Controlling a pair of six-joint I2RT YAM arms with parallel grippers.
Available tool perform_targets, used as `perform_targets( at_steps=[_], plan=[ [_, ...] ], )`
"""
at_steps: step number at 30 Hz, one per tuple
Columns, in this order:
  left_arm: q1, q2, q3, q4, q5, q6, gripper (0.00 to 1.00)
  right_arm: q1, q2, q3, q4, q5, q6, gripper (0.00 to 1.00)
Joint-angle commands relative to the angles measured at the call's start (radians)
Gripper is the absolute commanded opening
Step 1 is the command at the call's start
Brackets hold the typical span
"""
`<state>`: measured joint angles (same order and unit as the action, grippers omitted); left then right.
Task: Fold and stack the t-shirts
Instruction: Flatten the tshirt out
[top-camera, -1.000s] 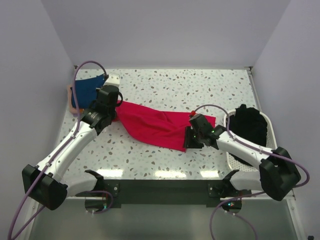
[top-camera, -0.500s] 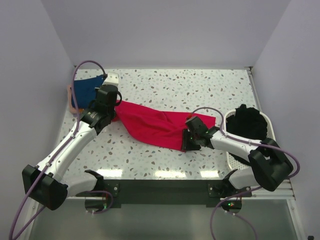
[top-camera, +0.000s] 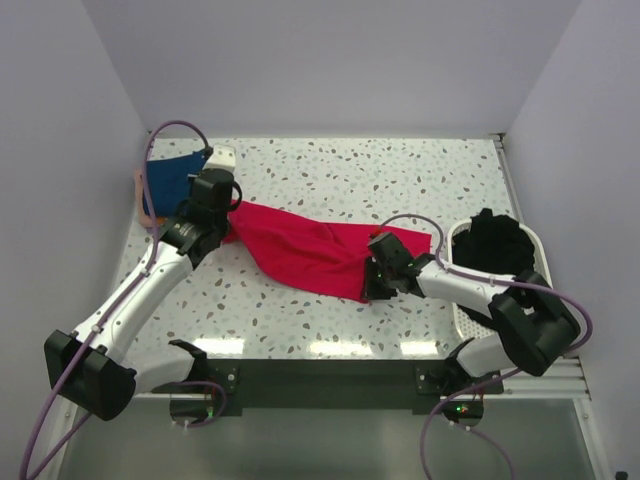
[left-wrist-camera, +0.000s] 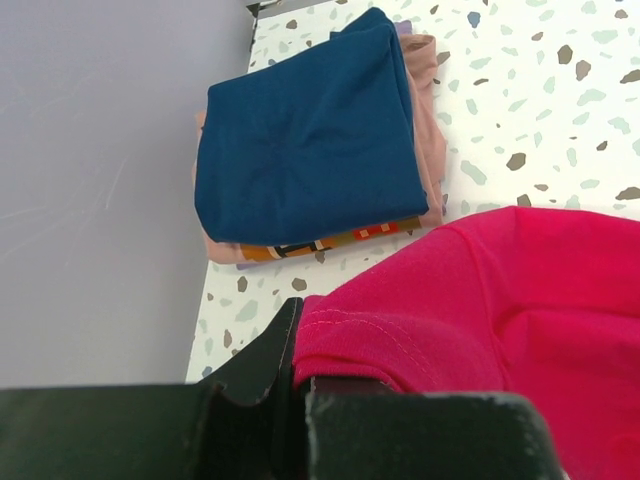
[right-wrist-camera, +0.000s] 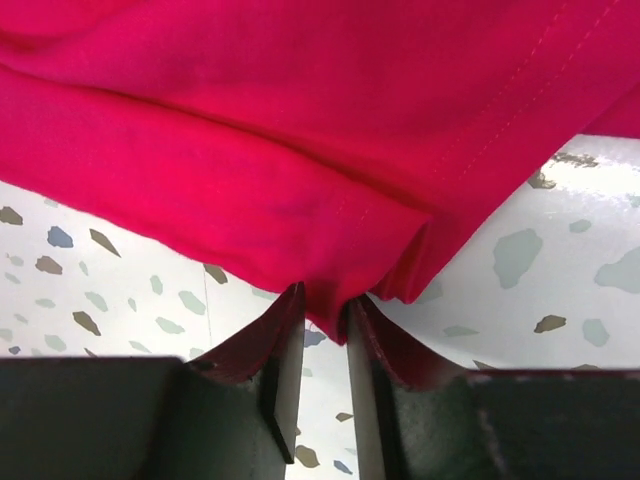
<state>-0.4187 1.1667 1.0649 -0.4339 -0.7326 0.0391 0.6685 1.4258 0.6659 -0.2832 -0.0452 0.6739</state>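
The crimson t-shirt (top-camera: 305, 250) lies in the middle of the speckled surface (top-camera: 400, 180), pulled into a long band that runs from far left to near right. Each end of it is in one end effector. The left end effector (top-camera: 228, 212) is closed on the far-left end. In the left wrist view the stitched edge is clamped flat between its fingers (left-wrist-camera: 275, 345). The right end effector (right-wrist-camera: 320, 310) is almost fully closed on the near-right end, and a small bunch of the hem is pinched between its two pads. The cloth sags a little between the two holds and looks partly doubled over, so I judge that the arms hold it apart to spread it flat before a fold.

At the far-left corner, a folded navy t-shirt (left-wrist-camera: 310, 130) rests on a pale pink t-shirt (left-wrist-camera: 432, 110). This looks like the finished stack, and it is near the left hold, so the carry there will be short. Black t-shirts (top-camera: 495, 250) wait in the white basket (top-camera: 462, 318) at the right edge, just beside the right arm.
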Motion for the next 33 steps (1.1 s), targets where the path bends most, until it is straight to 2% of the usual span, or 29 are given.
perform_targets(
  at_steps=[1,2,3,5,9,13,16,20,23,25,26,30,33],
  plan=[
    [0.012,-0.019,-0.002,0.049,-0.005,0.012,0.0,0.013,0.019,0.011,-0.026,-0.013,0.006,0.19],
    [0.015,-0.018,-0.002,0.05,-0.005,0.013,0.0,0.013,0.013,0.017,-0.042,-0.005,0.004,0.05],
    [0.015,-0.019,-0.002,0.05,-0.004,0.016,0.0,0.013,0.004,0.023,-0.077,-0.001,0.001,0.0],
    [0.018,-0.018,-0.002,0.053,-0.001,0.016,0.0,0.013,-0.039,0.041,-0.111,0.014,-0.005,0.0],
    [0.021,-0.018,0.001,0.057,-0.005,0.025,0.0,0.013,-0.155,0.107,-0.288,0.082,-0.051,0.0],
    [0.032,-0.019,0.05,0.061,-0.019,0.045,0.0,-0.038,-0.28,0.288,-0.45,0.208,-0.126,0.0],
    [0.038,-0.018,0.165,0.075,0.016,0.059,0.0,-0.119,-0.333,0.429,-0.527,0.269,-0.21,0.0],
    [0.038,-0.001,0.318,0.1,0.099,0.088,0.0,-0.168,-0.331,0.613,-0.557,0.384,-0.318,0.0],
    [0.038,0.008,0.455,0.09,0.192,0.102,0.0,-0.172,-0.301,0.803,-0.585,0.445,-0.378,0.0],
    [0.038,-0.007,0.539,0.081,0.319,0.137,0.0,-0.173,-0.304,0.936,-0.593,0.473,-0.427,0.0],
    [0.038,-0.013,0.564,0.074,0.32,0.149,0.0,-0.173,-0.307,0.978,-0.594,0.482,-0.427,0.0],
    [0.038,-0.032,0.702,-0.012,0.626,0.208,0.0,-0.17,-0.341,1.194,-0.616,0.484,-0.503,0.0],
    [0.037,-0.05,0.817,-0.086,0.766,0.225,0.0,-0.172,-0.373,1.314,-0.645,0.423,-0.534,0.0]
  ],
)
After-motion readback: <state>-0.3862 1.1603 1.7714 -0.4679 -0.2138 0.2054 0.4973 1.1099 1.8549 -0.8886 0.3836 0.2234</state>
